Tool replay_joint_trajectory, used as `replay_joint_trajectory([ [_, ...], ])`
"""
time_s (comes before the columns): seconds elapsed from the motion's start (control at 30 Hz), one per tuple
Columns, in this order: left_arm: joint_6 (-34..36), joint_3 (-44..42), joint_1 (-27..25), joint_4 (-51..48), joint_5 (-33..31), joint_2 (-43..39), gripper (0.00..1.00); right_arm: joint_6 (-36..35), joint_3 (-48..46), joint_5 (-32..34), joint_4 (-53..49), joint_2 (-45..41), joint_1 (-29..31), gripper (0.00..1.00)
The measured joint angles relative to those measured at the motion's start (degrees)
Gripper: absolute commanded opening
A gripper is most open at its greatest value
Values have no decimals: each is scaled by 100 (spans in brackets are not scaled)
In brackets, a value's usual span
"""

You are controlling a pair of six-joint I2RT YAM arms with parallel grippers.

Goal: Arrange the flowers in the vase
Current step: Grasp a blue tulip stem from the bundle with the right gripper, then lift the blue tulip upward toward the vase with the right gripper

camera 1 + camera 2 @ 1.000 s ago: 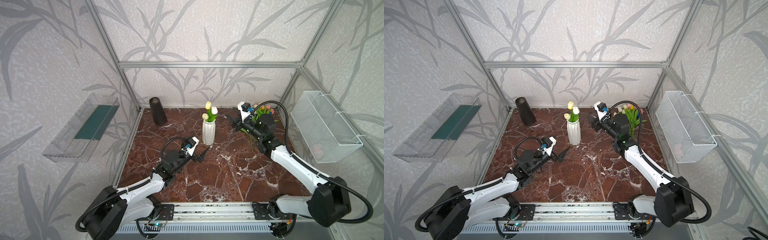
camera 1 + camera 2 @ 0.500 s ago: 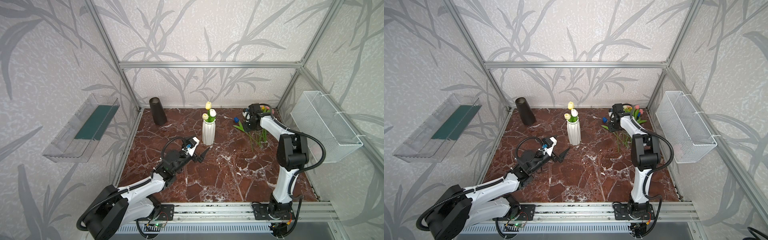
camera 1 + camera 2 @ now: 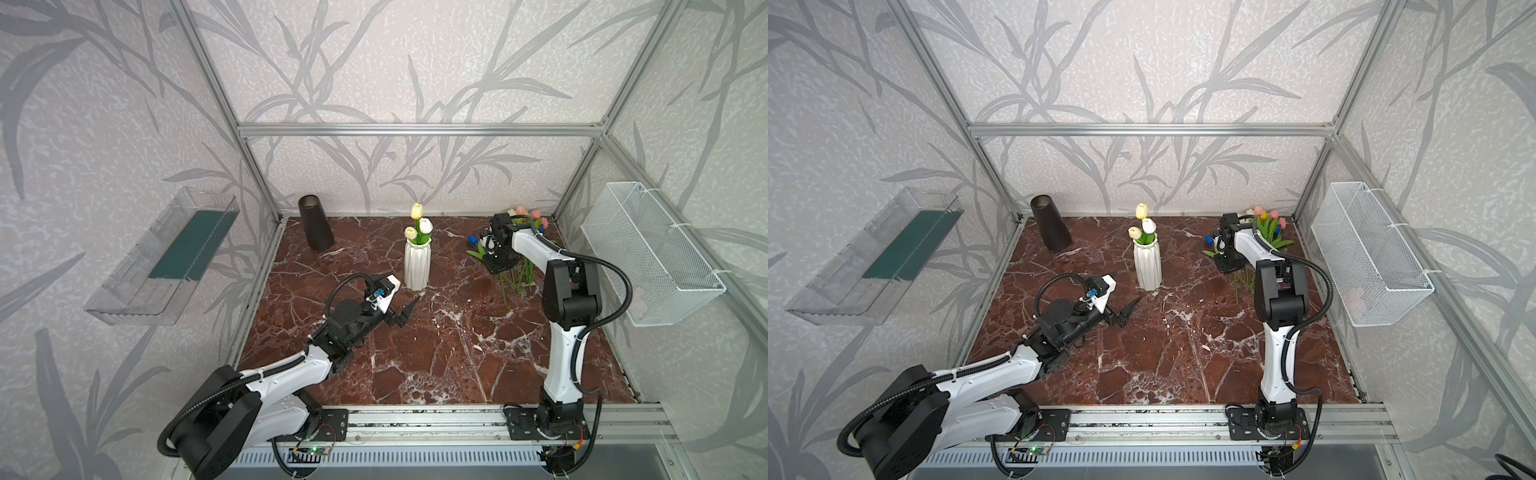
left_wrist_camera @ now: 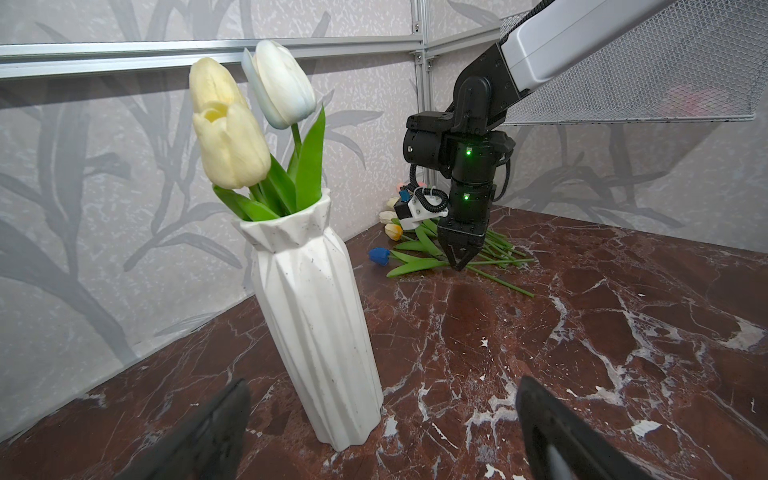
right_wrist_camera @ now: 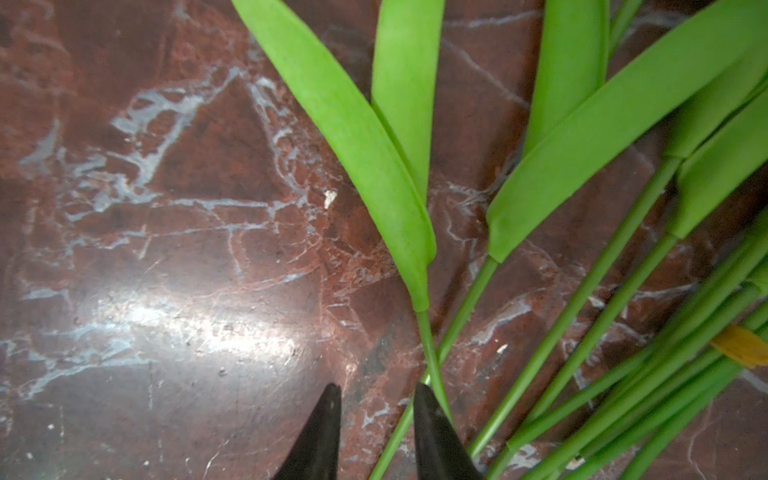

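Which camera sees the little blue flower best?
The left wrist view: the blue flower shows small but clear. Both top views show it as a tiny dot. The right wrist view shows only green stems and leaves.

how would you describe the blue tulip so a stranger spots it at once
On the red marble table, look to the back right corner, where the right gripper reaches down to a heap of loose tulips. The blue tulip lies on the heap's side nearest the white vase, the only blue head on that side.
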Motion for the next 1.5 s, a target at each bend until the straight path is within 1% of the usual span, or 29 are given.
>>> replay_joint_trajectory([
  [0.27, 2, 0, 0, 0, 0, 68, 100, -28, 339, -98, 7, 424, -125, 29],
  [0.33, 2, 0, 0, -2, -2, 68, 99, -31, 389, -122, 13, 535, -142, 24],
  [0.4, 2, 0, 0, 0, -2, 68, 100, -28, 452, -190, 15, 586, -162, 17],
  [0.47, 4, 0, 0, 0, -2, 68, 99, -37, 470, -247, 4, 603, -173, 14],
  [0.53, 2, 0, 0, -2, -2, 68, 99, -50, 470, -289, 7, 608, -173, 9],
  [0.8, 2, 0, 0, -2, -4, 57, 99, -46, 468, -498, -20, 584, -170, 2],
  [0.9, 2, 0, 0, -2, -28, 33, 100, -15, 369, -586, -4, 417, -125, 0],
  [1.0, 0, -48, 0, 4, -105, -68, 100, 151, -262, -682, 365, -269, -11, 0],
  [1.1, 2, -63, 0, 4, -195, -164, 99, 479, -1438, -1008, 1217, -1598, 111, 0],
  [1.27, 0, -61, 0, 166, -505, -203, 99, 1204, -3480, -1989, 3635, -4109, 236, 0],
  [1.37, -26, -61, 0, 356, -715, -181, 100, 1589, -4288, -2450, 4944, -5031, 278, 0],
  [1.5, -81, -26, 0, 542, -949, -13, 100, 1908, -4909, -2929, 6194, -5591, 444, 0],
])
